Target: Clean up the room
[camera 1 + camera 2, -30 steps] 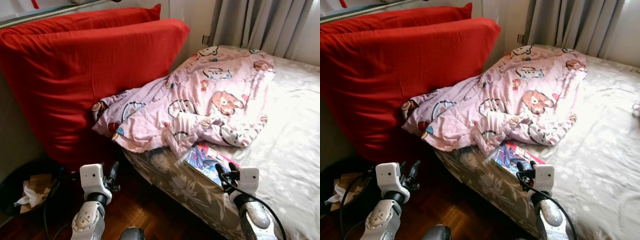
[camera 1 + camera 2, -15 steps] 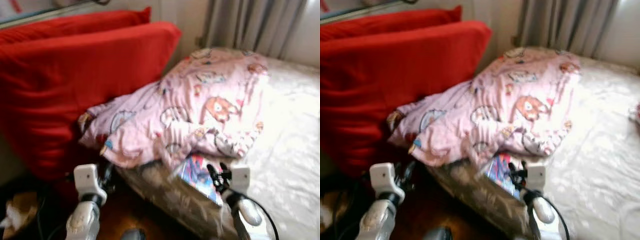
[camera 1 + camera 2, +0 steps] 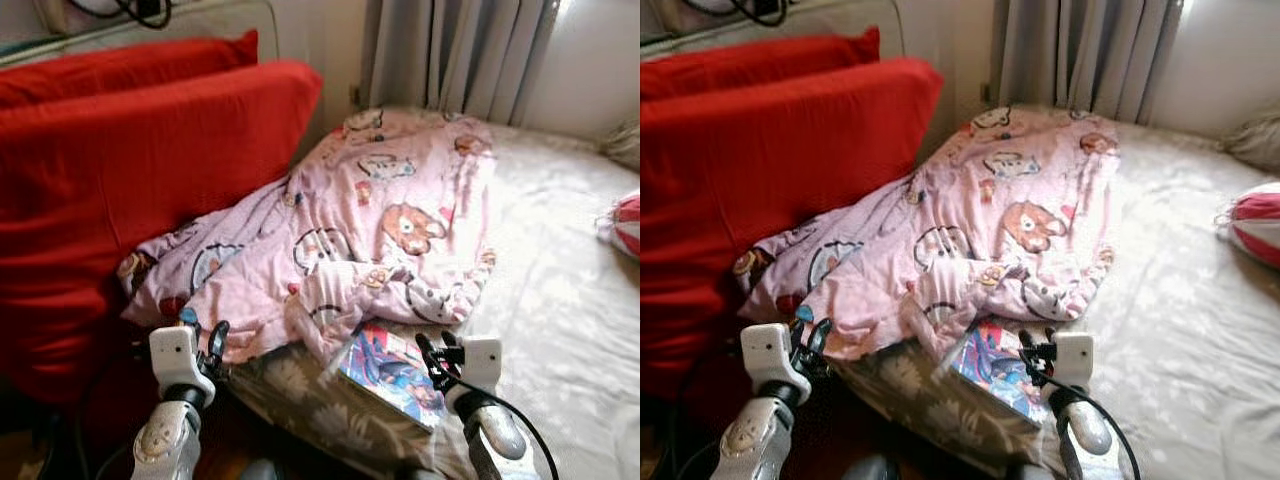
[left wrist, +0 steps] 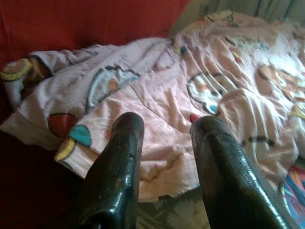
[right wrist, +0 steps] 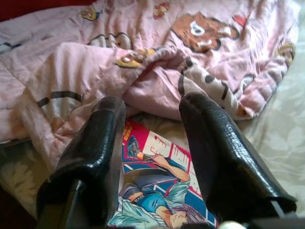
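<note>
the blanket [image 3: 380, 230] is pale pink with cartoon animals in brown and blue. the two pillows [image 3: 130, 180] are plain red. the bed sheet [image 3: 560, 300] is beige with a flower pattern. the comic book [image 3: 395, 372] is blue and red.

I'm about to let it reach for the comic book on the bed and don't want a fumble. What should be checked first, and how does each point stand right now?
1. Right gripper open: ok, its fingers stand apart with nothing between them.
2. Right gripper aimed at the comic book: ok, the right wrist view shows the cover between its fingers.
3. Comic book free to lift: not ok, the pink blanket overlaps its far edge.
4. Book well supported: cannot tell, it lies near the edge of the mattress.
5. Left gripper out of the way: ok, open and empty, pointing at the blanket's corner near the red pillow.
</note>
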